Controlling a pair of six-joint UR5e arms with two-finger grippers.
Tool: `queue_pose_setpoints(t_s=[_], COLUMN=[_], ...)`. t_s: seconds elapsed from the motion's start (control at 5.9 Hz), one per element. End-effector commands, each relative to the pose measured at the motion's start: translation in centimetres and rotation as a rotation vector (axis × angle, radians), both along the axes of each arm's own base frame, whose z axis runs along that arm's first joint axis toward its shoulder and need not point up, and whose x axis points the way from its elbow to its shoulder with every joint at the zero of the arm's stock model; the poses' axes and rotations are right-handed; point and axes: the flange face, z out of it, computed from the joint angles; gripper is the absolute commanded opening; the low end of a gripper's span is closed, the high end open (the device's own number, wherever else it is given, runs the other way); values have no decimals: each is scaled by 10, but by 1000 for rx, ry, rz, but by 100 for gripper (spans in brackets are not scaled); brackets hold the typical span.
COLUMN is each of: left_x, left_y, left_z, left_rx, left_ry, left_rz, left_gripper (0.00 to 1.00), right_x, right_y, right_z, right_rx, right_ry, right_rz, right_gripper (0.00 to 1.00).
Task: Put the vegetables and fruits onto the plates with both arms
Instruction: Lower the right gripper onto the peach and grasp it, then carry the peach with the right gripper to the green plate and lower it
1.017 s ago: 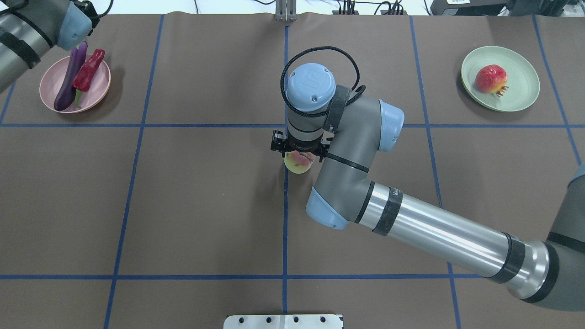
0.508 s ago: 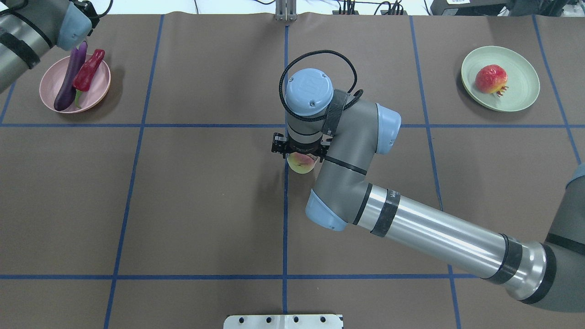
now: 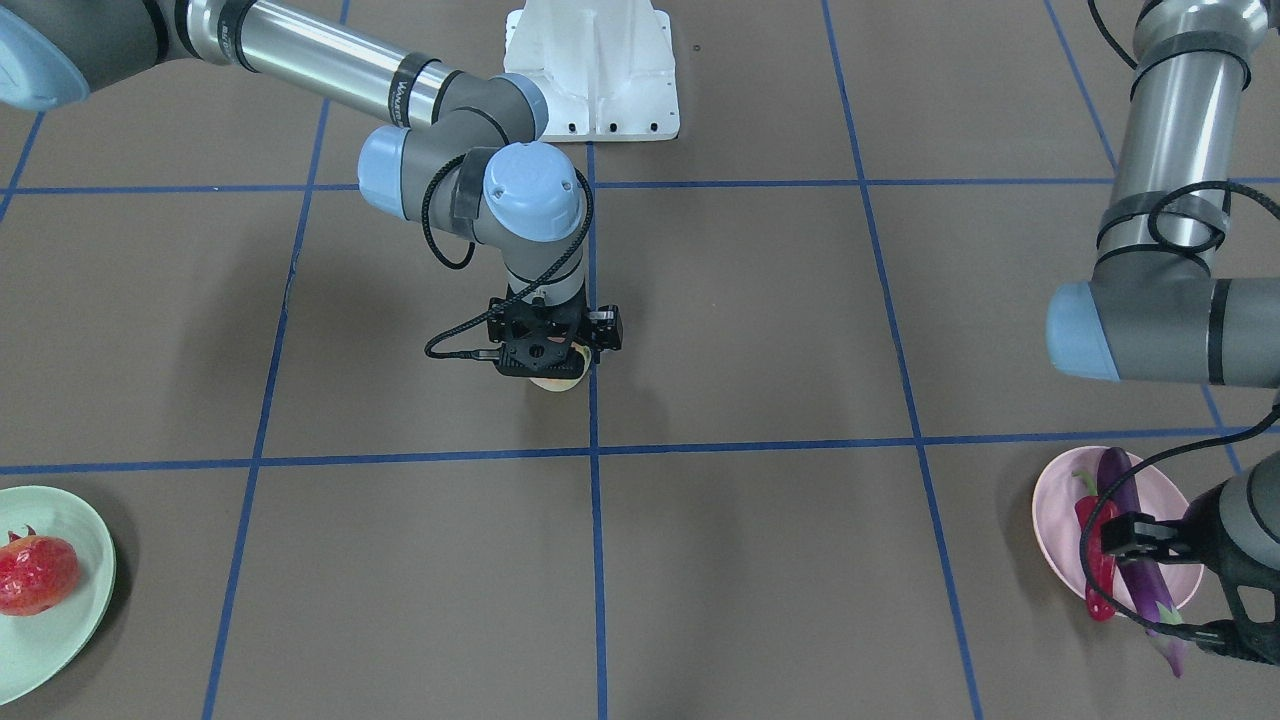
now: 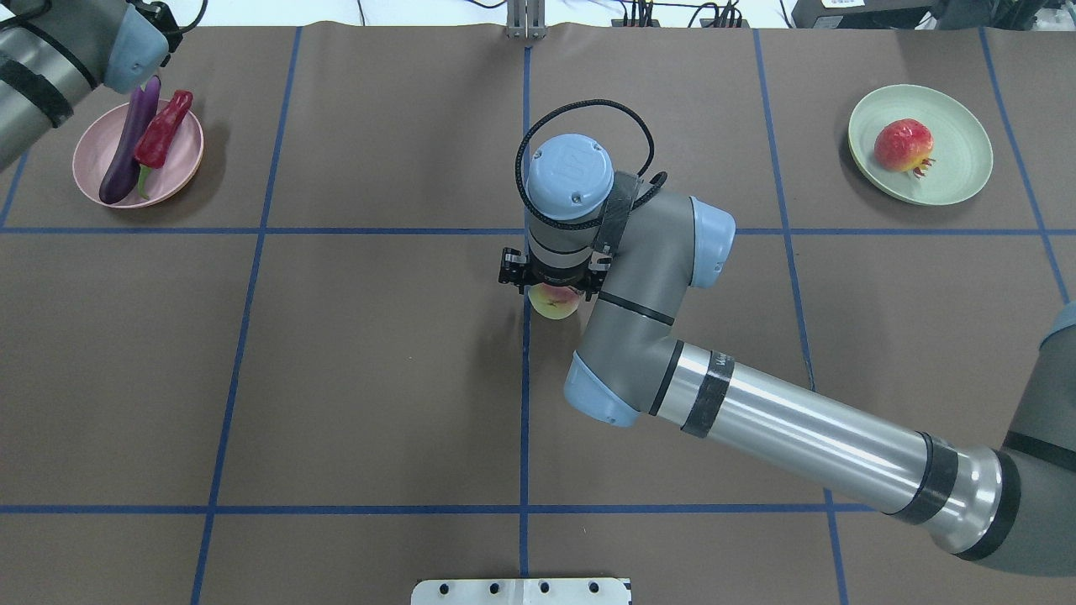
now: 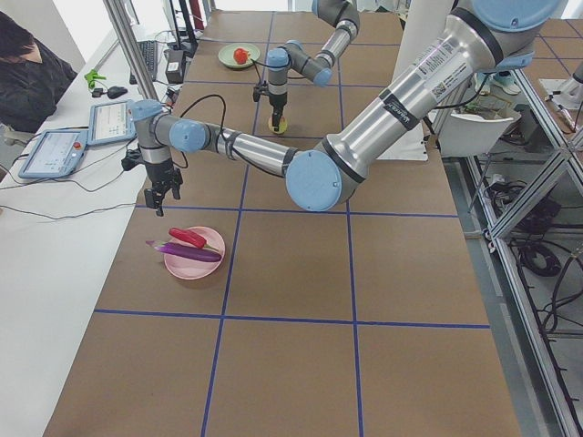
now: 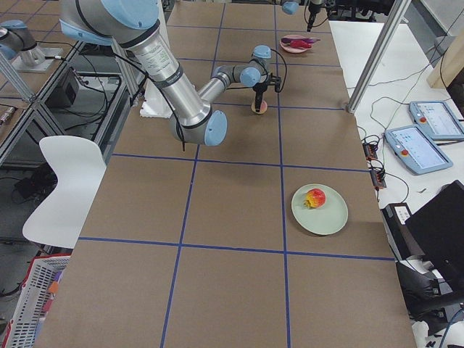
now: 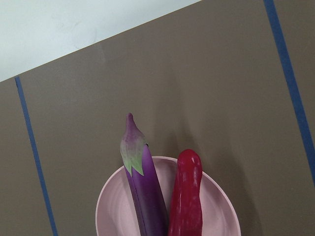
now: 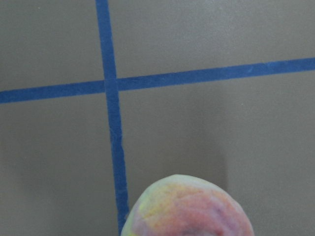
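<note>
The pink-yellow peach (image 4: 556, 307) rests on the brown table at its centre, beside a blue tape line. My right gripper (image 4: 551, 292) stands open low over it, its fingers mostly hidden under the wrist. The right wrist view shows only the peach (image 8: 187, 209) close below. On the pink plate (image 4: 87, 156) at the far left lie the purple eggplant (image 4: 126, 147) and the red chili (image 4: 164, 130). My left gripper (image 3: 1243, 622) hangs open high above that plate, holding nothing. The pomegranate (image 4: 904, 144) sits on the mint green plate (image 4: 960, 161) at the far right.
Blue tape lines divide the brown table cover into squares. The white base block (image 3: 590, 70) stands at the robot's edge. In the left side view, a person (image 5: 27, 73) sits by two tablets (image 5: 55, 150) beyond the table.
My right arm has sunk lower over the peach, and its wrist now covers more of the fruit. The peach, both plates and the left arm have stayed put.
</note>
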Motion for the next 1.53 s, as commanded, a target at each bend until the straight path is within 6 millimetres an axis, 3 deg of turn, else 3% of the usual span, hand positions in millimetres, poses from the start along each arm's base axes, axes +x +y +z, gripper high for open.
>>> queue_pose_setpoints(t_s=[0.0,0.17,0.34,0.51,0.68,0.85,1.02,1.19,1.36], left_x=[0,0,0,-2,-35,-41,-59,-75,-108], left_y=[0,0,2,10,23,53,80,124,120], left_z=[-1,-4,-19,-46,-39,-21,-6,58,70], left_rx=[0,4,27,54,44,87,151,206,206], left_ry=[0,3,18,98,191,204,226,239,229], left_rz=[-1,-1,-1,13,1,1,-15,-16,-68], left_gripper=[100,100,100,100,100,100,100,100,100], right_x=[4,26,65,113,162,211,257,307,355], right_y=[-4,-19,-39,-68,-86,-106,-128,-147,-169], right_z=[-5,-21,-43,-44,-20,11,42,77,113], right_rx=[-2,19,23,2,56,93,147,210,261], right_ry=[-14,-47,-96,-130,-126,-112,-88,-55,-14], right_rz=[17,32,63,90,63,37,4,-45,-86], right_gripper=[7,0,0,0,0,0,0,0,0])
